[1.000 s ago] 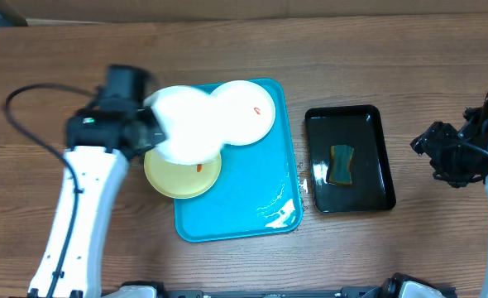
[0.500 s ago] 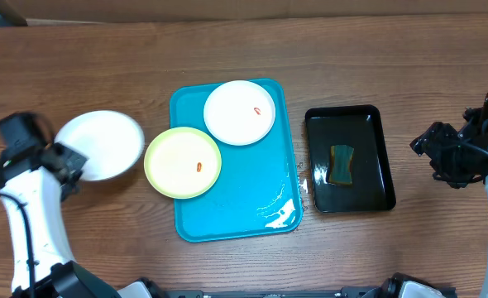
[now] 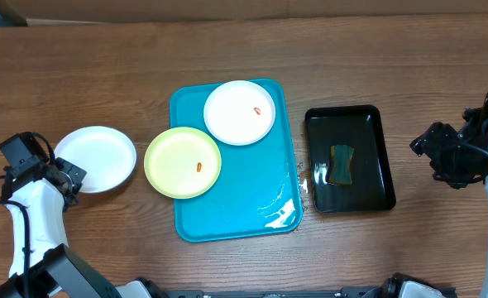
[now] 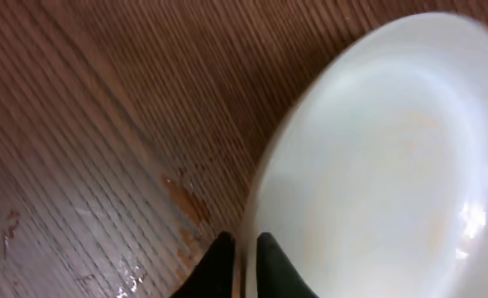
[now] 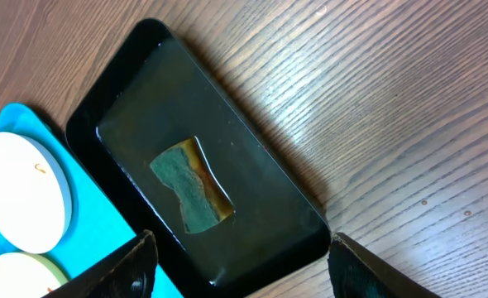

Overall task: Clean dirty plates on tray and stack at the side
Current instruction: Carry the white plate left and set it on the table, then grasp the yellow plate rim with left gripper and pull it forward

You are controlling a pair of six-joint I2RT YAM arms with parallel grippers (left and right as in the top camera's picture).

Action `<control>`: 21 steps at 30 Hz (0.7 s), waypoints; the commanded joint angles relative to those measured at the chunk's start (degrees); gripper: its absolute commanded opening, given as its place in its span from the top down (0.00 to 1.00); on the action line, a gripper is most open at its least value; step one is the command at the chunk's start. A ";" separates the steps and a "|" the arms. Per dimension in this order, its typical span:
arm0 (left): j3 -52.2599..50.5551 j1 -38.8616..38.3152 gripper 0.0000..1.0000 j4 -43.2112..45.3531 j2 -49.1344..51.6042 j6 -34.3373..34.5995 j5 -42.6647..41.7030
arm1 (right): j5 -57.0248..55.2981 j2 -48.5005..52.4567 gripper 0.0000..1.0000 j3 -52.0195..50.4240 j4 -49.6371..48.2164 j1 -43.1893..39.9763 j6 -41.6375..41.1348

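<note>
Seemingly mid-stacking, my left gripper was pinched on the rim of a smear-free round white plastic plate, well left of the turquoise rectangular plastic tray; next, I judged, it should release and fetch the smeared round yellow-green plastic plate overhanging that tray's left edge.

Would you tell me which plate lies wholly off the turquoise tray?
The white plate at far left, held above the wood; the others rest on the tray.

The tray lies mid-frame on the counter, one plate at its upper right, a second plate overhanging its left rim. Left of it sits a third plate, seemingly pinched by the left end effector. To the right, a smaller tray holds a sponge.
</note>
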State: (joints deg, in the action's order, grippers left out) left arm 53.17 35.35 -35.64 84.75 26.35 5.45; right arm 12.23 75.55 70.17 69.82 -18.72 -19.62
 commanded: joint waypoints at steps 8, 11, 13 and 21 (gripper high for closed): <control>9.16 -0.44 0.29 -8.28 -0.79 -6.93 -12.48 | 5.38 -0.15 0.32 0.68 -0.09 1.60 6.97; 11.91 -3.15 0.29 -11.30 -0.90 -13.53 -27.21 | 8.70 -0.15 0.31 0.68 -0.50 5.81 11.19; 12.13 -6.34 0.28 -13.55 -0.87 -16.65 -29.38 | 7.50 -0.15 0.29 0.68 -0.50 9.05 11.10; 9.01 -28.46 0.30 -16.96 -0.63 -23.28 -7.67 | 5.29 -0.15 0.28 0.68 -1.40 15.34 8.92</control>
State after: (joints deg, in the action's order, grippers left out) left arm 63.86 13.56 -53.12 84.75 7.11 -13.76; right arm 18.00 75.55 70.19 68.75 -3.84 -10.50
